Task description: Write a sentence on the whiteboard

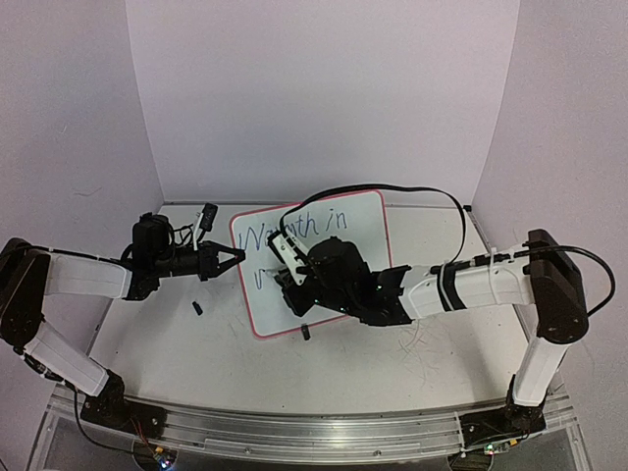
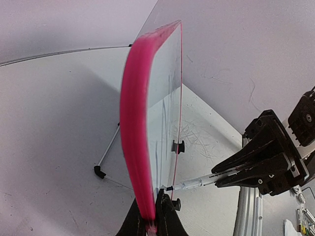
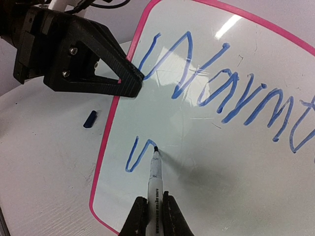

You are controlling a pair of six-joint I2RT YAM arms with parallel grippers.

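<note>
The whiteboard (image 1: pixel 365 243), white with a pink frame (image 2: pixel 134 113), stands tilted on its wire stand at mid-table. My left gripper (image 1: pixel 236 257) is shut on its left edge, the fingers pinching the pink frame (image 2: pixel 153 216). The sentence (image 3: pixel 221 93) is blue script: a first line reading about "Warmth in", and below it a short stroke (image 3: pixel 138 153) starting a second line. My right gripper (image 3: pixel 152 212) is shut on a white marker (image 3: pixel 154 179). The marker's tip touches the board at the end of that stroke. From the left wrist view the marker (image 2: pixel 197 183) pokes at the board's face.
A dark marker cap (image 1: pixel 197 307) lies on the table left of the board. The stand's black feet (image 2: pixel 100 171) rest behind and beside it. A black cable (image 1: pixel 432 196) loops over the right arm. A metal rail (image 1: pixel 314 432) runs along the near edge.
</note>
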